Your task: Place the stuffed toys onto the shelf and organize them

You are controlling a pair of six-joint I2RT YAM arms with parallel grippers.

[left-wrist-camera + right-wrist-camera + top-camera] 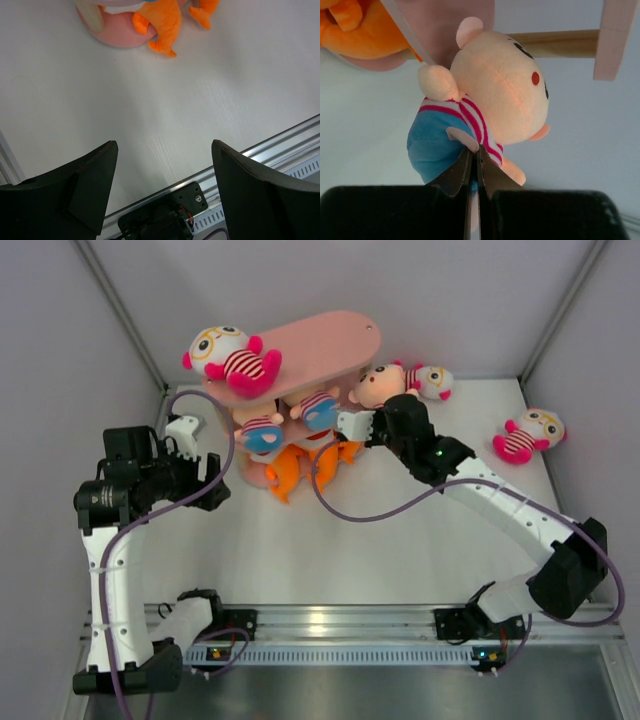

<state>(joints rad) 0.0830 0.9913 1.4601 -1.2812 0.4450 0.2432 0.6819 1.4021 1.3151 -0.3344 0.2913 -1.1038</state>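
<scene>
The pink shelf (320, 340) stands at the back centre. A white-headed goggled doll (230, 355) lies on its top board. Two peach dolls in blue pants (262, 430) (318, 408) sit on the middle tier, and two orange toys (300, 462) on the lowest. My right gripper (476, 150) is shut on the small tail of a third peach doll (500, 95), held at the shelf's right end (376, 387). My left gripper (164, 143) (212, 480) hangs open and empty over the table, left of the shelf. Two more goggled dolls (432, 380) (530, 435) lie on the table at the right.
In the left wrist view the shelf's base (117, 35) and the orange toys lie ahead, with the aluminium rail (280, 147) near. Grey walls close in the back and both sides. A purple cable (380, 510) loops across the table's middle.
</scene>
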